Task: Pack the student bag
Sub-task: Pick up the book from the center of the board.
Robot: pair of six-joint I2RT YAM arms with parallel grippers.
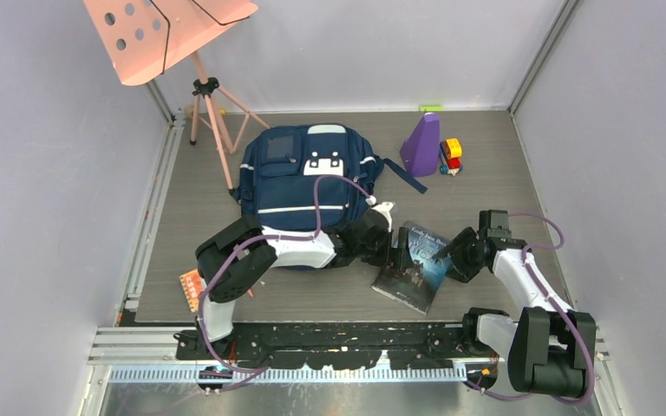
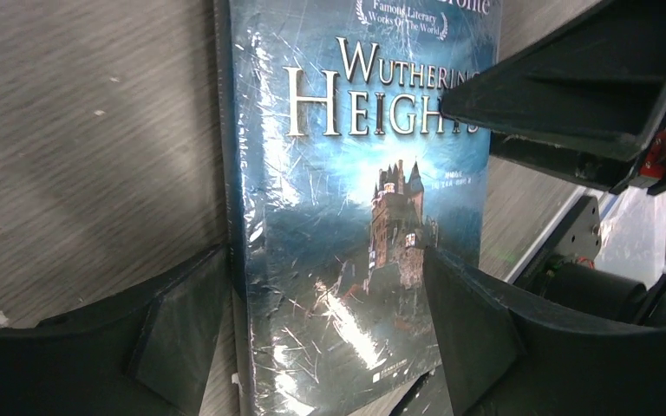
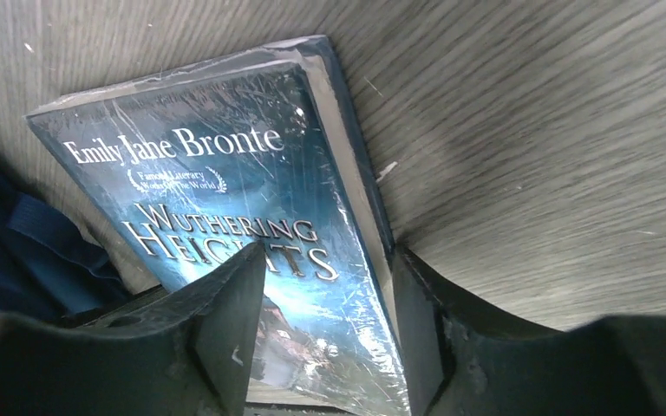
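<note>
Two grippers are set at the book (image 1: 414,267): left gripper (image 2: 323,277) spread wide over its spine side, right gripper (image 3: 328,264) narrower round the page edge, grip unconfirmed. A firm pinch is needed before carriage to the student bag (image 1: 299,173), which is laid just behind.

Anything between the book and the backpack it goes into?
Only the left arm, lying across the near edge of the navy blue fabric backpack, between it and the glossy blue paperback book. No other object intervenes.
</note>
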